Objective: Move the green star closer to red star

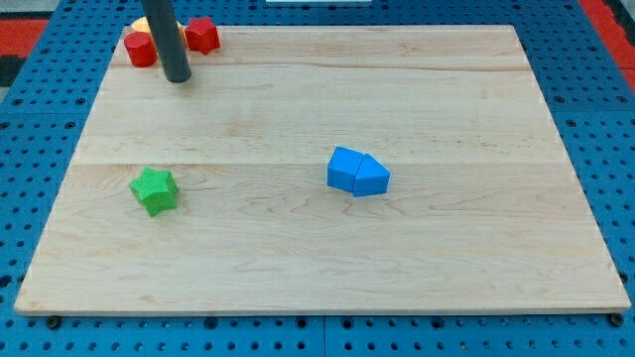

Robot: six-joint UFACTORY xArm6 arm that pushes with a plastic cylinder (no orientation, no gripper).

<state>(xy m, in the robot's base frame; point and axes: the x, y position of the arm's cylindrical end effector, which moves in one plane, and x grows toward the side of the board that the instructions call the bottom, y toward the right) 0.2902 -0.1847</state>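
The green star (154, 189) lies on the wooden board (317, 248) at the view's left, below the middle. A red star-like block (202, 35) sits at the view's top left near the board's edge. My tip (177, 78) is the lower end of the dark rod, just below and left of the red star-like block, and well above the green star. The tip touches no block that I can make out.
A red block (140, 50) and a yellow block (141, 26) sit left of the rod at the top left corner, partly hidden. Two blue blocks (357, 172) lie side by side right of the centre. Blue pegboard (40, 119) surrounds the board.
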